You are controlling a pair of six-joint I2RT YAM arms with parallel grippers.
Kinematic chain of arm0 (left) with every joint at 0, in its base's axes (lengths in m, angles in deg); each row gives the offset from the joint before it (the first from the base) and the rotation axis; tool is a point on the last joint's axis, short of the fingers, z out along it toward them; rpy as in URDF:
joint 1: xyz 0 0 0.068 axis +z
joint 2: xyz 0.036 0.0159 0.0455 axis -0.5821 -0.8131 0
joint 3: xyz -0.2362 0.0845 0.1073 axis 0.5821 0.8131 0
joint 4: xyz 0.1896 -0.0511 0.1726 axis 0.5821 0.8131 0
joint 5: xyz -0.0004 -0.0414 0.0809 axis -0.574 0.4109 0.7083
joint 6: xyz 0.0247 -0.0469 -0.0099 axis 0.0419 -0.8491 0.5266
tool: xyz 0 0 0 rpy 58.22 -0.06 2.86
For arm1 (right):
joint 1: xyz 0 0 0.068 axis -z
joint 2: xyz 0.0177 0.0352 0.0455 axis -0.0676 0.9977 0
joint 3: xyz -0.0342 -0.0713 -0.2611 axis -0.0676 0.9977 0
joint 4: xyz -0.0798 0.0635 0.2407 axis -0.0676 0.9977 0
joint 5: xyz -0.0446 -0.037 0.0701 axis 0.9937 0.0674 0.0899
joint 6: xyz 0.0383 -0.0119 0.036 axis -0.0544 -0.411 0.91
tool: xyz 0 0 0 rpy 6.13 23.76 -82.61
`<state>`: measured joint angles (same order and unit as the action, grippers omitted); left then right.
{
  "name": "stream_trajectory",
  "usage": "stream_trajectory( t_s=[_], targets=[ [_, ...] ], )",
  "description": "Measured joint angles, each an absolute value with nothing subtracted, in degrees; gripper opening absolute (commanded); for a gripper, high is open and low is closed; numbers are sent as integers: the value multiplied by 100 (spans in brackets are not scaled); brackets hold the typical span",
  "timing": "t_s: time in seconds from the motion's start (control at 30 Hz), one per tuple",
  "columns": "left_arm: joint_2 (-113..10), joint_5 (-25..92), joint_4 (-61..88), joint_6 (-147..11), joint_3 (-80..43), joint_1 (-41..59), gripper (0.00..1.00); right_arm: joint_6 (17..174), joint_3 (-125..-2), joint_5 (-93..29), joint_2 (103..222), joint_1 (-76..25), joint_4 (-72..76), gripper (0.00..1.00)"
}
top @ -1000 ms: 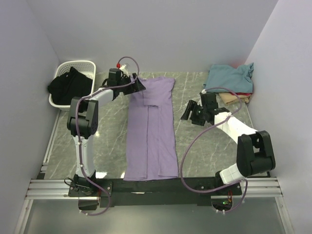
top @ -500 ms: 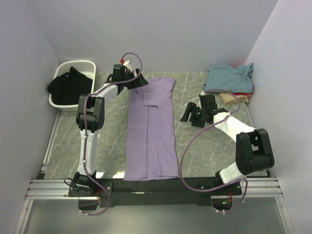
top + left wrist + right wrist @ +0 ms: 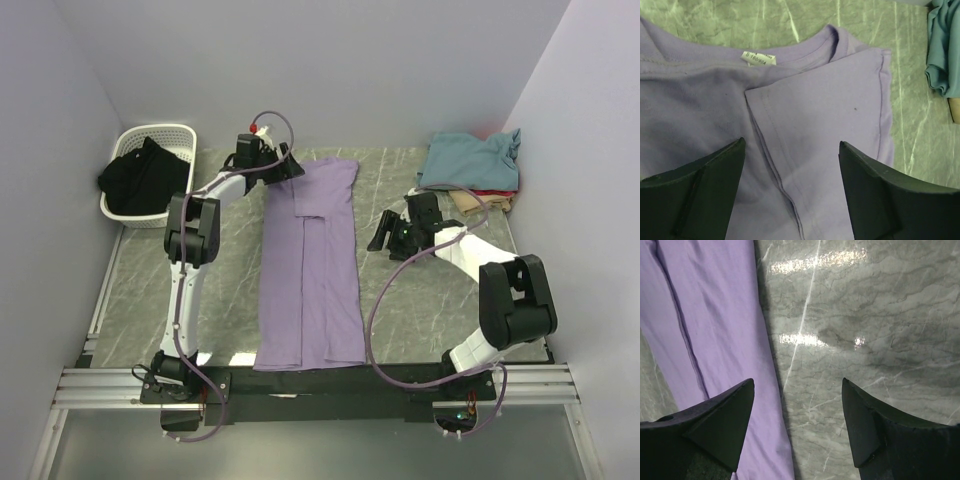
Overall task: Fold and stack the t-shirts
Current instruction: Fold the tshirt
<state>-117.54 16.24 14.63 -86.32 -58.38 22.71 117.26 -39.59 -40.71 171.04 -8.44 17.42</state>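
Observation:
A lavender t-shirt (image 3: 310,270) lies folded lengthwise into a long strip down the middle of the table, collar at the far end. My left gripper (image 3: 290,168) hovers open over its far left corner; in the left wrist view the collar tag (image 3: 759,58) and a folded-in sleeve (image 3: 830,105) lie beyond the tips (image 3: 792,145), nothing between them. My right gripper (image 3: 380,232) stands open over bare marble just right of the shirt's edge (image 3: 725,350). A teal t-shirt (image 3: 470,158) tops a stack at the far right, with red and tan (image 3: 482,202) edges under it.
A white laundry basket (image 3: 180,134) holding dark clothing (image 3: 143,175) stands at the far left corner. Grey walls close in the table on three sides. A metal rail (image 3: 320,385) runs along the near edge by the arm bases.
The left arm has stretched further toward the shirt's far left corner and its jaws narrowed slightly. The right gripper barely moved. The shirt lies unchanged.

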Motion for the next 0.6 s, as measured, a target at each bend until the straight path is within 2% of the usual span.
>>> stream_trajectory(
  t_s=[0.5, 0.6],
  targets=[
    [-12041, 1722, 1441, -8754, -6109, 2191, 77, 11728, -3965, -4184, 17309, -844, 1715, 77],
    [-12051, 1766, 1452, -8763, -6131, 2180, 72, 11726, -3965, -4206, 17331, -844, 1713, 77]
  ],
)
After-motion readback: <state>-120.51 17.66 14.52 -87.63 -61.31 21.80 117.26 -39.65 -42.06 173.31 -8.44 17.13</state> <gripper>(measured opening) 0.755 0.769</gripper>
